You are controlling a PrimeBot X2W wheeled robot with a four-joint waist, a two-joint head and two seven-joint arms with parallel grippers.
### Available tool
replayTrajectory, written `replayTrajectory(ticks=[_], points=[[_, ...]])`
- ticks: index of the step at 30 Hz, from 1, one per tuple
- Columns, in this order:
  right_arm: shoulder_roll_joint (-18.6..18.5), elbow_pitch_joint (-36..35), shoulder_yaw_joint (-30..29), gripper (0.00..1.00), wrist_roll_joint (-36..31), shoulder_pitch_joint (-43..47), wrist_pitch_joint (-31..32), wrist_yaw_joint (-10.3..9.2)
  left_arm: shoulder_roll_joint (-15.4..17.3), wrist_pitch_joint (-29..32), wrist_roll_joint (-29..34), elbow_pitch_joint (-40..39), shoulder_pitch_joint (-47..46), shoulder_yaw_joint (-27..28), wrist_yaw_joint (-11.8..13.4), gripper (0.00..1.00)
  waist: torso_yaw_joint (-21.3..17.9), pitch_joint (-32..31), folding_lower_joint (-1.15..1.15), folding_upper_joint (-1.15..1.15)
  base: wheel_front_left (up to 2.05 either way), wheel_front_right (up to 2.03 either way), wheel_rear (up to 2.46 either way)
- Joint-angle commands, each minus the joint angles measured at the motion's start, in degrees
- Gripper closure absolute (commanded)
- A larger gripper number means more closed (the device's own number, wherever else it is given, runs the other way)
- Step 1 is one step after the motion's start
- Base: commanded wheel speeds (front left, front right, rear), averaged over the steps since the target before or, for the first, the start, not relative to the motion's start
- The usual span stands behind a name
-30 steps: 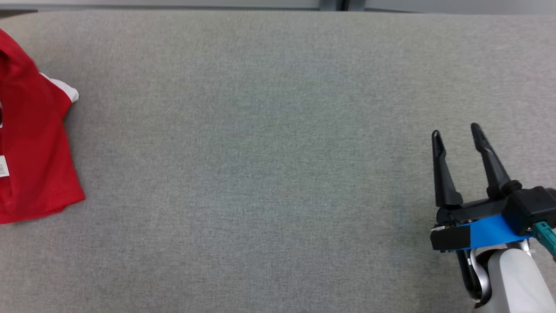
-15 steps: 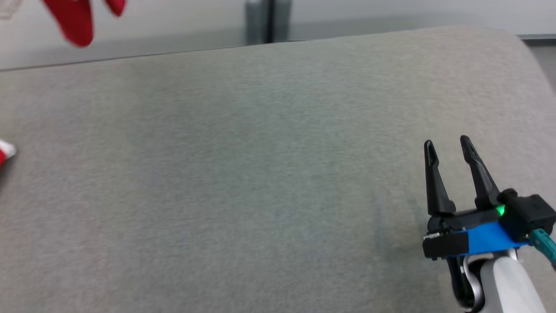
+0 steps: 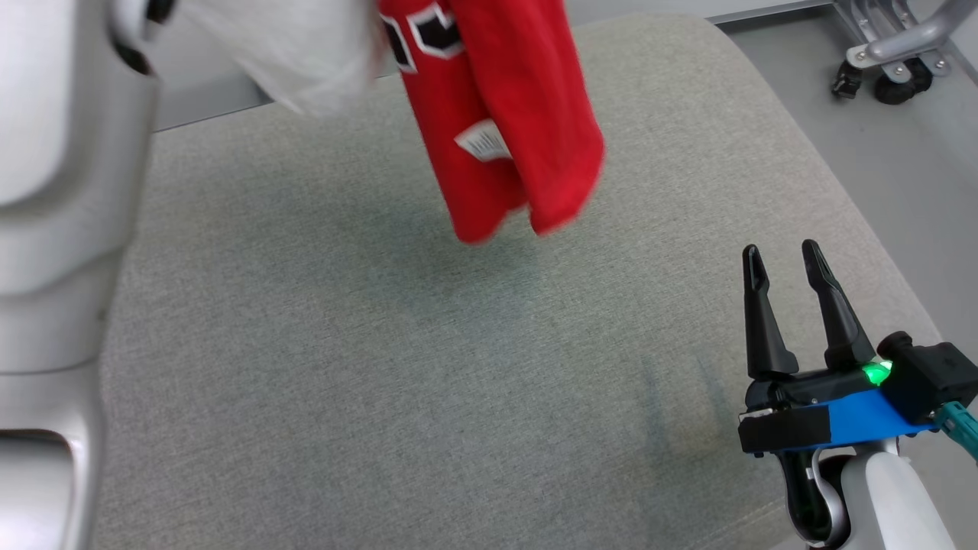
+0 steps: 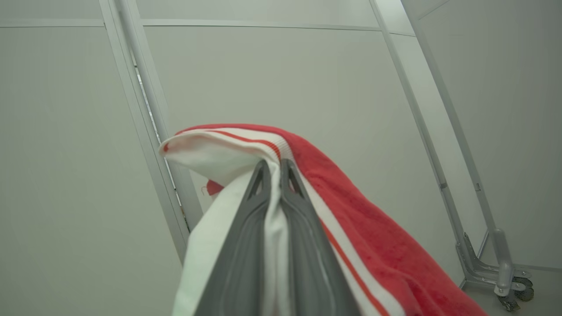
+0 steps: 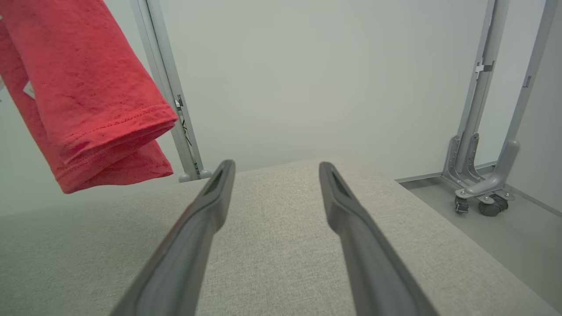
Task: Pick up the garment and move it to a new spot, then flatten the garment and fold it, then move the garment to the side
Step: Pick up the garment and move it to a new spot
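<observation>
The garment is a red shirt with white trim and a small white label; it hangs in the air over the far part of the grey padded table. In the left wrist view my left gripper is shut on the garment's white, red-striped edge, and red cloth falls away to the lower right. The pale left arm fills the left side of the head view. My right gripper stands open low at the table's right side, nothing between its fingers. The garment's hem hangs to the upper left of it.
The table's rounded right edge drops to a grey floor. A metal frame leg on castors stands on the floor beyond the corner. Pale wall panels with metal posts rise behind the table.
The head camera has swung right, so the whole scene shifted. The garment, lying flat on the table's left a second ago, now hangs lifted in the left gripper.
</observation>
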Motion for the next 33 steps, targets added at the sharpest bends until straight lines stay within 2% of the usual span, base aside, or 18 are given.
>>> replayTrajectory(ticks=[1,6,10,17,25,30,31,32,33], points=[[-0.06,0.08,0.01,0.00,0.69,0.64,-0.21,0.01,-0.87,-0.82,-0.65,1.03,1.93,-0.85,0.13,1.00,-0.74,-0.45,0.00,0.00,0.00,0.00,0.00],[-0.05,0.14,-0.35,0.00,0.55,0.58,-0.21,0.01,-3.31,-3.61,-2.15,3.04,9.20,-2.71,0.88,1.00,-0.80,-0.82,0.00,0.00,0.00,0.00,0.00],[-0.05,0.14,-0.35,0.00,-0.05,0.53,-0.21,0.02,-3.74,-5.93,-4.37,2.58,19.64,-2.16,3.68,1.00,-0.10,-1.39,0.00,0.00,0.00,0.00,0.00],[-0.05,0.54,-0.15,0.00,-0.60,1.11,-0.21,0.01,-2.54,-9.39,-8.48,0.68,38.84,0.03,8.43,1.00,1.91,-2.00,0.00,0.00,0.00,0.00,0.00],[-0.03,1.79,0.04,0.00,-1.73,0.86,-0.21,0.01,-2.90,-11.94,-12.36,2.63,54.17,0.37,9.57,1.00,4.24,-2.42,0.00,0.00,0.00,0.00,0.00],[-0.06,2.23,0.27,0.00,-1.85,0.78,-0.21,0.01,-3.67,-14.42,-12.90,6.04,58.33,0.14,10.34,1.00,5.52,-2.49,0.00,0.00,0.00,0.00,0.00],[-0.06,2.41,0.37,0.00,-2.18,0.94,-0.21,0.01,-4.06,-15.17,-12.74,6.43,58.60,0.03,10.53,0.05,5.85,-2.64,0.00,0.00,0.00,0.00,0.00],[-0.06,2.65,0.23,0.00,-2.68,1.20,-0.21,0.01,-4.34,-15.99,-12.36,6.77,58.55,-0.01,10.71,0.00,6.30,-2.91,0.00,0.00,0.00,0.00,0.00],[-0.07,2.83,0.14,0.00,-2.68,1.43,-0.21,0.01,-4.40,-16.76,-11.95,6.75,58.18,0.19,11.00,0.00,6.73,-3.19,0.00,0.00,0.00,0.00,0.00]])
